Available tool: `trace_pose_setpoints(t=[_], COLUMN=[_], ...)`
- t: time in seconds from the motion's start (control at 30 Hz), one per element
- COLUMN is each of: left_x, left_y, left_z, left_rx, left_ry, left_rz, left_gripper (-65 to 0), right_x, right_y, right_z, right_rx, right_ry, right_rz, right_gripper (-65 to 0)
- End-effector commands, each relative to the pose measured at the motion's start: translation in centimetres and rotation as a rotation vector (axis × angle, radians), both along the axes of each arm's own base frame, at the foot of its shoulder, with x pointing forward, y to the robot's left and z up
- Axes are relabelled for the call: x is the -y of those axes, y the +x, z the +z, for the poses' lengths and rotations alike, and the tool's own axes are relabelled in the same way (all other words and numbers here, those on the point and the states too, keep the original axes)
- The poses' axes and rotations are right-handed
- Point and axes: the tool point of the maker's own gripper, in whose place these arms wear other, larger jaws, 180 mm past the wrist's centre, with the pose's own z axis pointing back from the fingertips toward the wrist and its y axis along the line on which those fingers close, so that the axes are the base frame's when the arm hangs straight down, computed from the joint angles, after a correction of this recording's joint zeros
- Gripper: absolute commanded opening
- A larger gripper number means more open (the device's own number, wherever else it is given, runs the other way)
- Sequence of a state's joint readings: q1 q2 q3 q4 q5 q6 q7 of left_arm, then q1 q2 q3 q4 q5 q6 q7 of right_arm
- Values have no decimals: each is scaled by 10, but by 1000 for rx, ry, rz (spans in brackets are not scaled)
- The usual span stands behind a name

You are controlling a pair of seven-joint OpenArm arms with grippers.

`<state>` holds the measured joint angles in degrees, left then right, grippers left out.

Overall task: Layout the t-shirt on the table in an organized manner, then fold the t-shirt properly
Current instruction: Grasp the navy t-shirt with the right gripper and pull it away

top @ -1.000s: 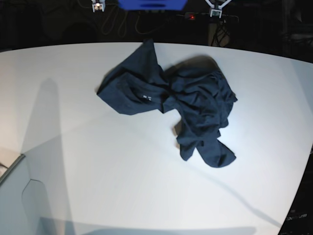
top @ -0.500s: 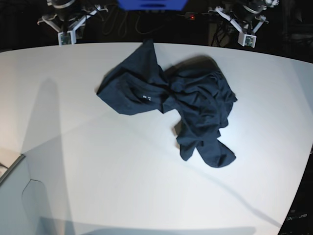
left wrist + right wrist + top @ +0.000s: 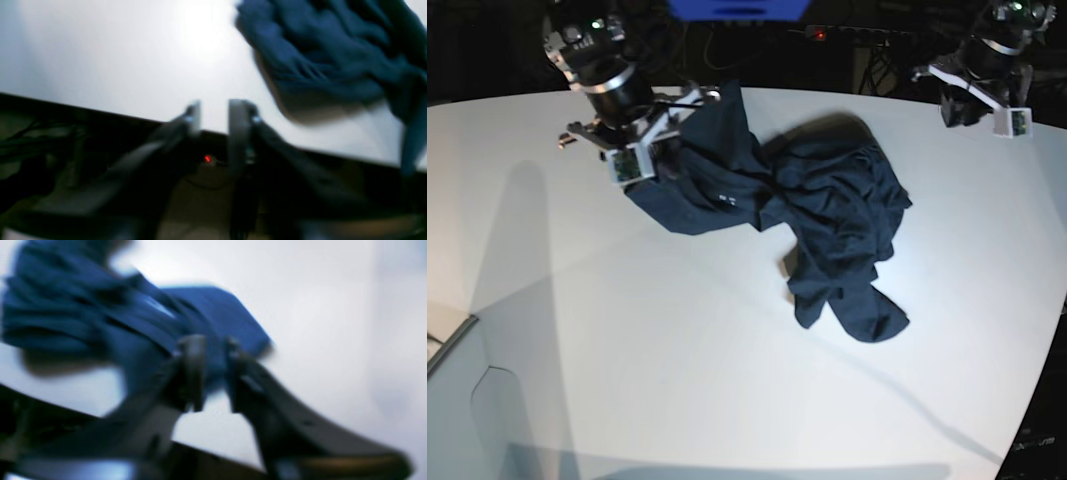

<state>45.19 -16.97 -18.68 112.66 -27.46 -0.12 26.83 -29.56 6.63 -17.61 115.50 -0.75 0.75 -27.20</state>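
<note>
Base view: a crumpled navy t-shirt [image 3: 787, 215] lies mid-table [image 3: 677, 380], soft, light and floppy; a hem or shoulder edge looks best to pinch. Both arms, at the far edge half a second ago, now reach in.

Left wrist view: the left gripper [image 3: 213, 116] hovers beside the shirt, jaws apart, empty.

Right wrist view: the right gripper [image 3: 210, 370], jaws apart, sits before cloth; contact is too blurred to tell.

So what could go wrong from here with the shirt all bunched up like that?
1. The t-shirt lies crumpled, so the right gripper, already at its edge, might pinch several layers and drag the whole heap instead of spreading it.
2. The left gripper hangs over the table rim, off the cloth; a one-sided pull could twist the shirt further.
</note>
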Motion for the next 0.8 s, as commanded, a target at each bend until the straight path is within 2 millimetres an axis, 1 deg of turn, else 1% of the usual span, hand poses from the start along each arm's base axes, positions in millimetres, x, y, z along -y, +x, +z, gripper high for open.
trace_pose_setpoints(t=[0.0, 0.03, 0.07, 0.17, 0.23, 0.3, 0.4, 0.47, 0.63, 0.77], left_x=[-4, -10, -13, -25, -32, -38, -43, -44, -44, -44], left_y=[6, 7, 8, 6, 5, 4, 4, 4, 3, 3], left_z=[10, 12, 13, 17, 19, 21, 23, 23, 23, 23], left_rx=[42, 47, 52, 66, 74, 79, 83, 84, 82, 82], left_ry=[10, 21, 26, 38, 47, 53, 63, 64, 65, 65], left_rz=[3, 16, 28, 77, 107, 131, 141, 142, 142, 142], left_gripper=[-441, -408, -389, -381, -380, -379, -379, -379, -380, -381], right_x=[-16, -32, -47, -82, -101, -115, -127, -130, -126, -121], right_y=[4, 6, 7, 8, 10, 13, 23, 31, 48, 57], right_z=[13, 19, 24, 23, 18, 9, -1, -6, -28, -45], right_rx=[45, 61, 76, 84, 84, 76, 66, 62, 36, 8], right_ry=[38, 61, 82, 108, 107, 93, 85, 77, 20, -23], right_rz=[35, 74, 113, 211, 274, 319, 335, 333, 338, 340], right_gripper=[-442, -393, -352, -265, -239, -231, -231, -231, -231, -231])
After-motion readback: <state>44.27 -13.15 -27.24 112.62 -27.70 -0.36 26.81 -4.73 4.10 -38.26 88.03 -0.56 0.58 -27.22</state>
